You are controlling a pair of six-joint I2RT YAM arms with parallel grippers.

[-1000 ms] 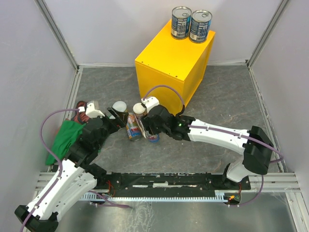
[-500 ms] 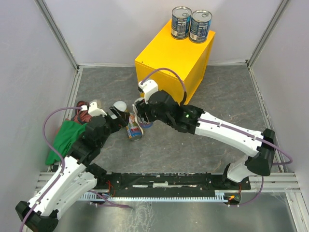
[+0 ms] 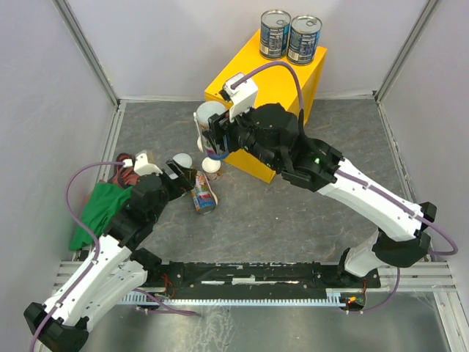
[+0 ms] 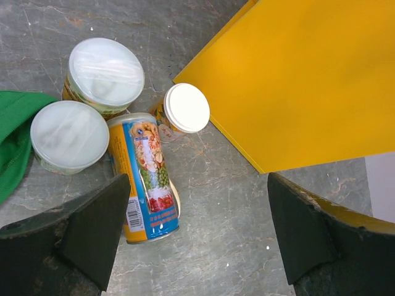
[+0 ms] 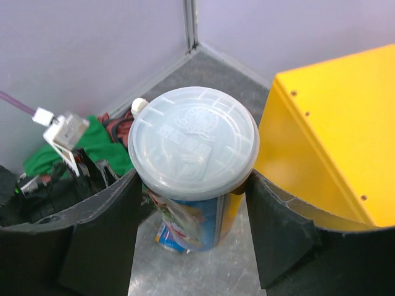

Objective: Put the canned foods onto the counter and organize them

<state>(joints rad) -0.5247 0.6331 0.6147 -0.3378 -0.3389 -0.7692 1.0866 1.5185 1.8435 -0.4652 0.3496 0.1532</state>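
My right gripper [image 3: 213, 138] [image 5: 191, 206] is shut on a tall slim colourful can with a pale lid [image 3: 208, 119] [image 5: 192, 139], held upright in the air beside the front left corner of the yellow counter [image 3: 256, 92] [image 5: 327, 123]. Two wide blue-labelled cans [image 3: 275, 33] [image 3: 304, 39] stand on the counter's far end. On the floor a second tall can [image 3: 204, 199] [image 4: 145, 179] lies on its side, with three short pale-lidded cans [image 4: 106, 71] [image 4: 69, 134] [image 4: 187, 108] round its top. My left gripper [image 3: 183, 180] [image 4: 197, 237] hangs open above that lying can.
A green cloth [image 3: 95, 209] [image 4: 12, 142] lies at the floor's left side by the left arm. Grey walls with metal rails [image 3: 95, 66] enclose the floor. The counter's yellow side [image 4: 308, 80] stands close to the right of the floor cans.
The right gripper has lifted the tall can off the floor and carried it up and back towards the counter. The left arm has barely moved.
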